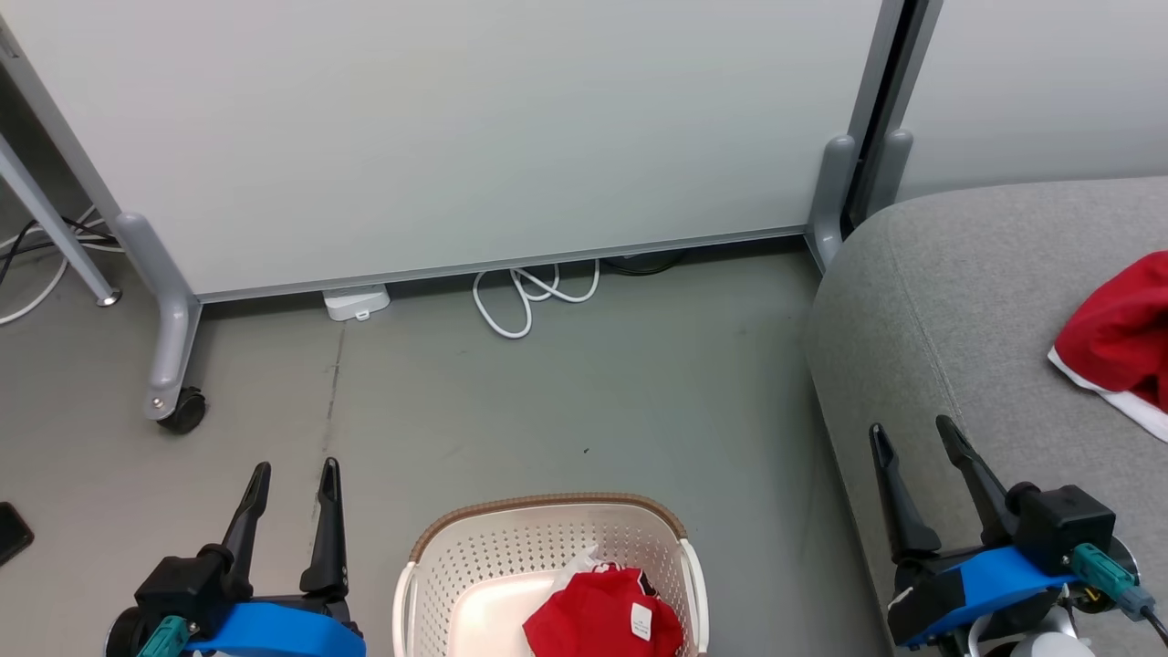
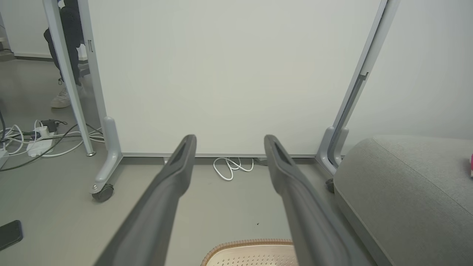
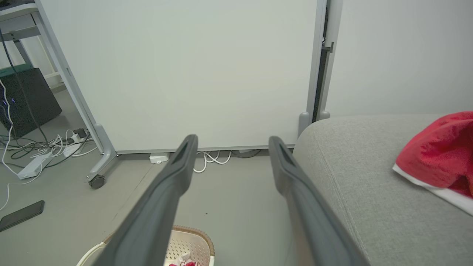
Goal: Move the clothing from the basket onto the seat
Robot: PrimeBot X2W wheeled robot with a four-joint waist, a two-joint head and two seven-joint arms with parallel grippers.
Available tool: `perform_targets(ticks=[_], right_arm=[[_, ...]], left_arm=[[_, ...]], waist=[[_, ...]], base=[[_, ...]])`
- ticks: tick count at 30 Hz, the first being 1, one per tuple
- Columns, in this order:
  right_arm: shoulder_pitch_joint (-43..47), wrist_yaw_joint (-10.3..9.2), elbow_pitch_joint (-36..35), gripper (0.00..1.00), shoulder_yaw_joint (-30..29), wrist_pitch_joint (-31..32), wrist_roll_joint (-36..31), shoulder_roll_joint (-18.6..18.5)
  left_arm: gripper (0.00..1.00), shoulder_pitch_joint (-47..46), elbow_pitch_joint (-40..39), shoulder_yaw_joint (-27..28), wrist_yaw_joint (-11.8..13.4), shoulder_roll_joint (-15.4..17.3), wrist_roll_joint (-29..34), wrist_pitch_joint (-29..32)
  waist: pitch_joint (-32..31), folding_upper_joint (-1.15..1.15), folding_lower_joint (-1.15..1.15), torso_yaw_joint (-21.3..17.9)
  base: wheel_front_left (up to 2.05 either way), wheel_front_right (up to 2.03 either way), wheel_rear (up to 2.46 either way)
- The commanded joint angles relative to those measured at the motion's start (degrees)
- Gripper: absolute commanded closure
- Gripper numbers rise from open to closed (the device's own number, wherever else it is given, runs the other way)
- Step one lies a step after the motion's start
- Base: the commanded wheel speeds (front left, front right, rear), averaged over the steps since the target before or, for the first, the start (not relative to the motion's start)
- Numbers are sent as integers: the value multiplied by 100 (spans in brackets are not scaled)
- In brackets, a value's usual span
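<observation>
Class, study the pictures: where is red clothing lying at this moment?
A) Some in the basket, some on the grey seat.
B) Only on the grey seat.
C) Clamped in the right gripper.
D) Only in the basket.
A: a tagged red garment lies in the basket, while a white-trimmed red garment rests on the seat; the right gripper is open and empty.

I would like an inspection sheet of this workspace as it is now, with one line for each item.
Surface: grey floor; the basket stands on it.
Job's things: red garment with a white tag lies in the basket; second red garment lies on the seat.
Clutter: dark phone and white box on the floor.
Grippers: left end effector open, empty; right end effector open, empty.
Cables: white cable coiled below the partition; tangled cables further left.
Surroundings: the partition stands on casters; person's legs behind it.
</observation>
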Motion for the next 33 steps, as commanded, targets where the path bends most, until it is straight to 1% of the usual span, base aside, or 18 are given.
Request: perform_targets(ticks=[1,12,27,33], right_arm=[[99,3,-56,0,-14,6,-18,41],[221,3,-156,0,-130,76,-20,166],[152,3,-131,0,-34,102,137,174],[4,3,-175,0,45,81,167,174]], left_arm=[[0,-54,30,5,-15,30,3,-15],[0,3,86,74,-15,-13,-24,-15],[0,-37,56,49,-15,-36,-26,-15],[0,-131,43,6,-15,-47,-17,-15]], waist=[[-11,0,0,35],[5,0,0,162],[121,0,0,133],[347,0,0,62]], base=[[0,0,0],[0,0,0],[0,0,0],[0,0,0]])
